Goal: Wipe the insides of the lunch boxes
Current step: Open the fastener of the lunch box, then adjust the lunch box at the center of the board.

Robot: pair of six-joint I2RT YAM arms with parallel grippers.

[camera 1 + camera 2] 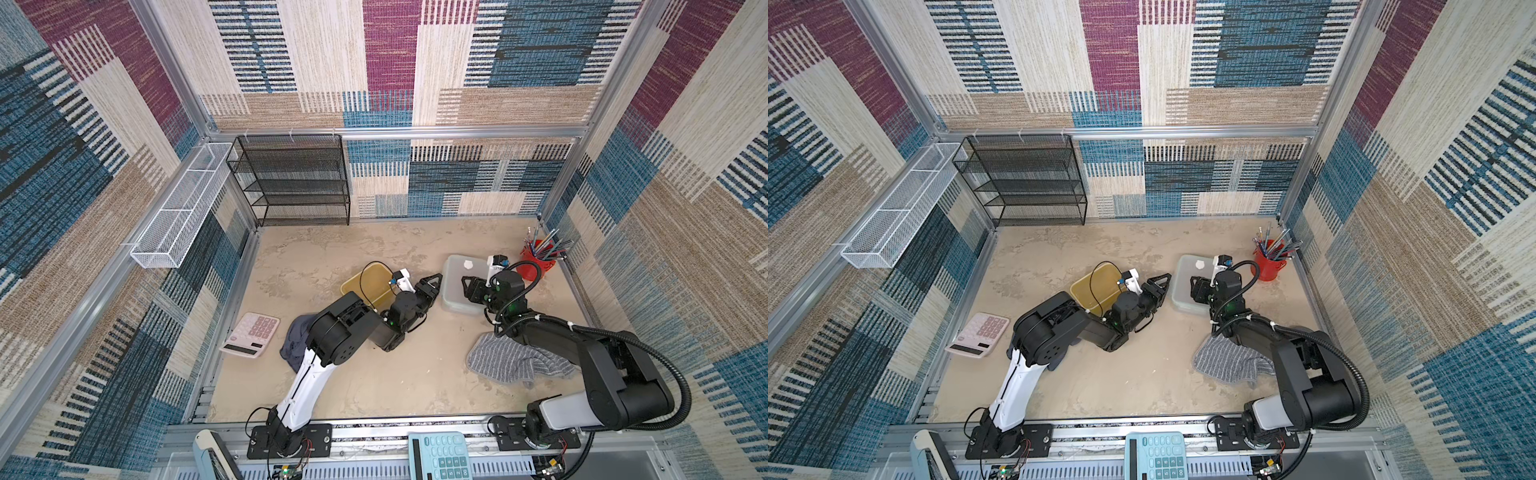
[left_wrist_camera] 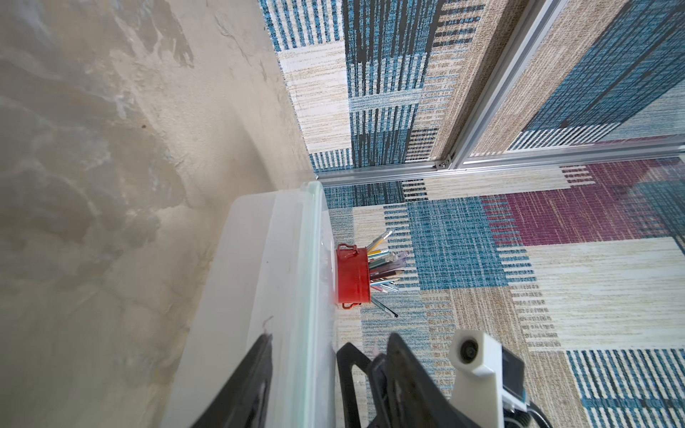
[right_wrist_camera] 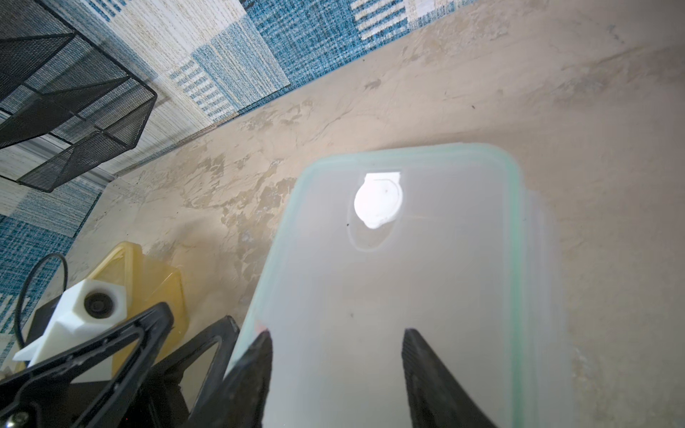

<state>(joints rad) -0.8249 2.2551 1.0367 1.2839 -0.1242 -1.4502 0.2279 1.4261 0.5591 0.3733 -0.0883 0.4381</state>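
1. Counter [image 1: 374,386]: matt, mottled beige, stone-like finish with rough-looking patches.
2. Clear lunch box [image 3: 426,278]: frosted colourless plastic, smooth. Its lid is edged with a pale green seal [image 3: 514,259] and carries a white plastic plug [image 3: 378,202].
3. Amber lunch box [image 1: 370,286]: translucent yellow plastic, smooth, slightly glossy.
4. Grey cloth [image 1: 507,361]: soft ribbed weave, matt. Dark cloth [image 1: 293,336]: plain limp fabric.
5. Pen cup [image 2: 352,274]: red-painted metal, glossy.
6. Shelf [image 1: 291,183]: black metal mesh, matt. Basket [image 1: 178,208]: white-coated wire mesh.
7. Walls [image 1: 390,50]: coarse woven textile. Frame rails [image 1: 457,132]: brushed aluminium.
8. Right hand [image 3: 336,333]: matt black plastic.
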